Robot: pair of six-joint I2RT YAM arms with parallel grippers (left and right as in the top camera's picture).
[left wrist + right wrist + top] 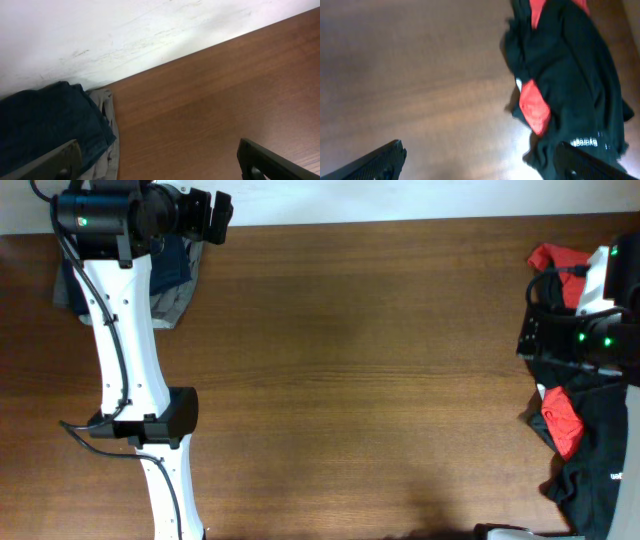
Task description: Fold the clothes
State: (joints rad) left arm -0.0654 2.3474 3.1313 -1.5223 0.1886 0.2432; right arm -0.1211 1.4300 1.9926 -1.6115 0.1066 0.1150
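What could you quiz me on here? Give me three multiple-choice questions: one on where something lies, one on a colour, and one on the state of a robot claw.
1. Where on the table does the red-and-black clothing lie, seen from overhead?
A) at the right edge
B) in the centre
C) in the top left corner

2. What colour is the garment overlapping the grey one?
A) yellow
B) dark navy blue
C) white

3. How does the left gripper stand?
A) shut on cloth
B) shut and empty
C) open, holding nothing

Answers:
1 A: the pile sits against the right border of the overhead view.
2 B: the navy garment covers most of the grey cloth.
3 C: its jaws stand wide apart with only the tabletop between them.
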